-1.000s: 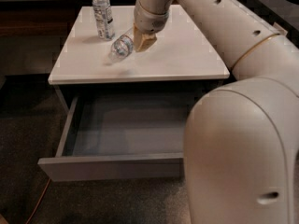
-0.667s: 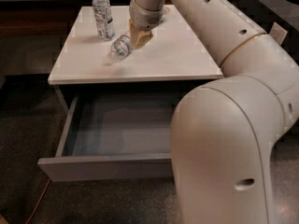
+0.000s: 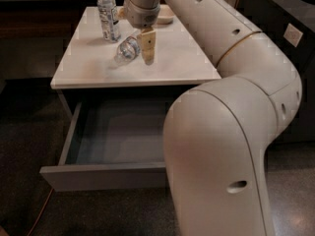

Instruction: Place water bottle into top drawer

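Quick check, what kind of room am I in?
Probably an office kitchenette: white-topped cabinet with open top drawer, dark counter with an outlet. The claw hangs over the cabinet top by the water bottle.

End effector (image 3: 146,52) just beside water bottle (image 3: 126,49) lying on its side

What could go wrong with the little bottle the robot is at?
The water bottle lies on its side beside the gripper on the tabletop; if it isn't held well, it might slip and roll off. The other bottle stands close behind and could get knocked over. The drawer is open below, but a badly aimed drop could miss it.
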